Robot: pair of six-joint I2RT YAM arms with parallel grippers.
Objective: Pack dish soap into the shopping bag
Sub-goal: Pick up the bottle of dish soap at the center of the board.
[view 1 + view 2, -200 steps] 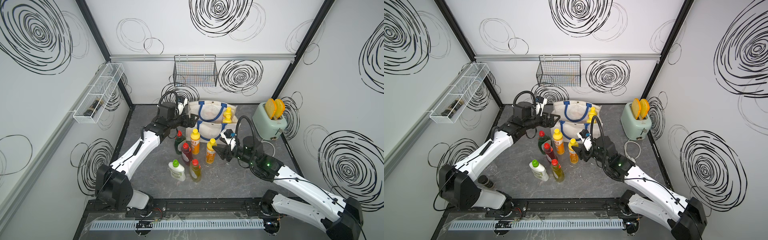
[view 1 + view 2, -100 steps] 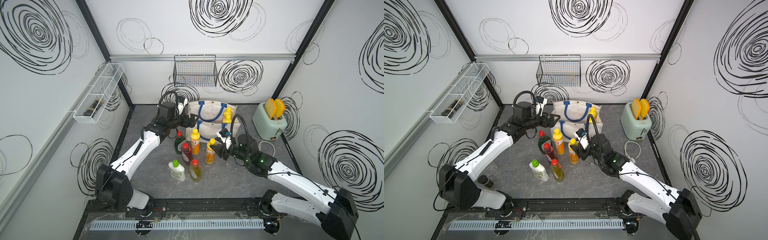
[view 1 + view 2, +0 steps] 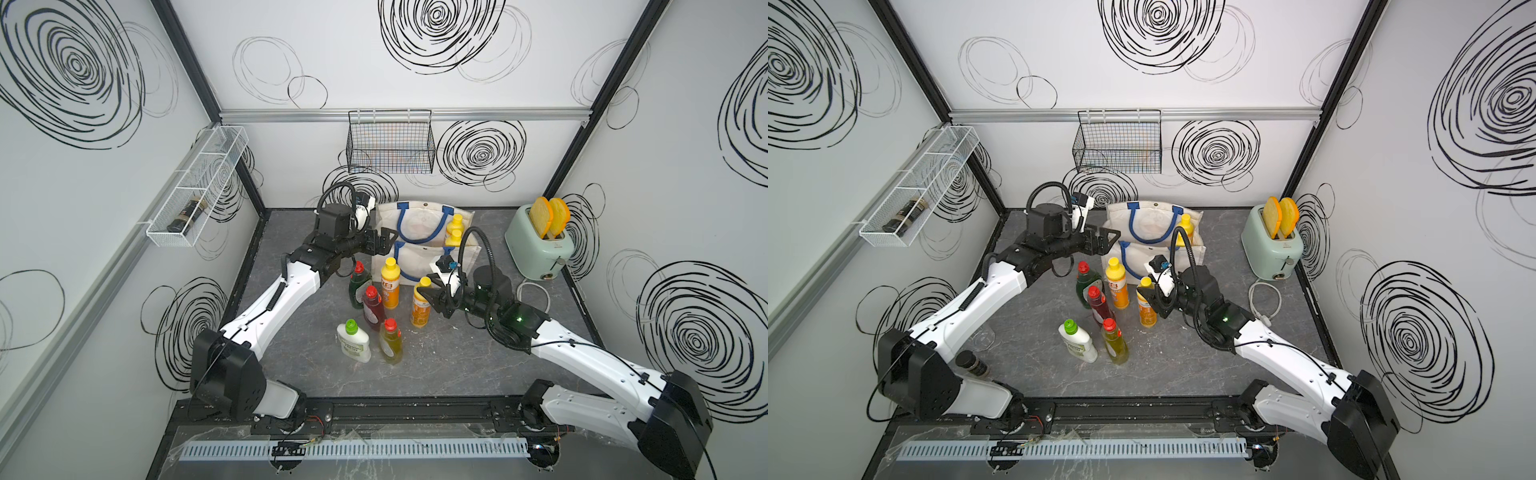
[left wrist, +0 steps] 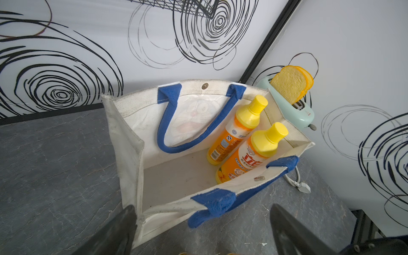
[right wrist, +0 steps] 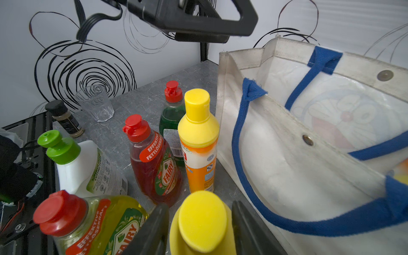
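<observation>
Right wrist view: your right gripper (image 5: 199,206) straddles the orange bottle (image 5: 202,223) at the shoulder, pinch unconfirmed; expect light, stiff, slick plastic, so hold just below its cap.

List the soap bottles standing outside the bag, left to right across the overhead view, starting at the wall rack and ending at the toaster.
White wire rack → white bottle with green cap → back orange bottle → front orange bottle → toaster. Skipped for overlap: dark green bottle, red bottle, yellow-green bottle.
</observation>
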